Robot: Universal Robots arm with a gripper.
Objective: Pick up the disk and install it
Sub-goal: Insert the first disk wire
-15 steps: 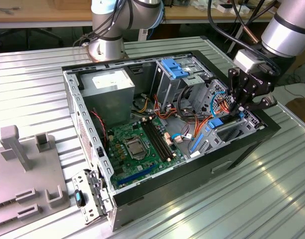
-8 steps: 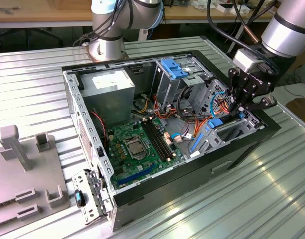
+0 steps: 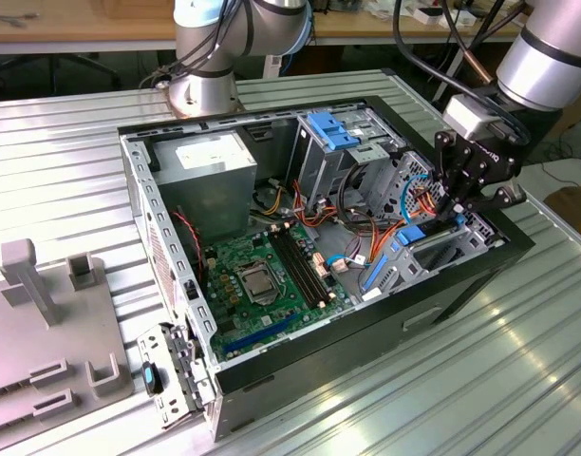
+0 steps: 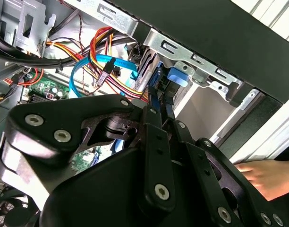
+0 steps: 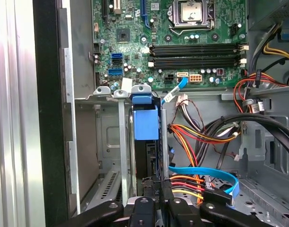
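Gripper [image 5: 154, 201]: fingers pressed close together on the edge of the disk, clenched on it; in the exterior view it hangs over the case's far corner, toward that view's right.
Disk [image 5: 146, 124]: standing on edge in the drive bay, blue frame showing at the end away from the gripper — already partly down in its slot, judging by the metal rails [image 5: 122, 142] on either side; I cannot tell whether it is fully seated.
Cables [image 5: 201, 184]: orange, yellow and blue leads lie just beside the gripper; a snag risk, I judge.
Doing the step well: keep the disk square to the rails and press straight along the slot; a tilt would likely jam the frame — ease off if it binds.
Motherboard [image 5: 182, 42]: beyond the bay, apart from the work.
Hand [image 4: 267, 175]: a person's hand rests outside the case, near the gripper.
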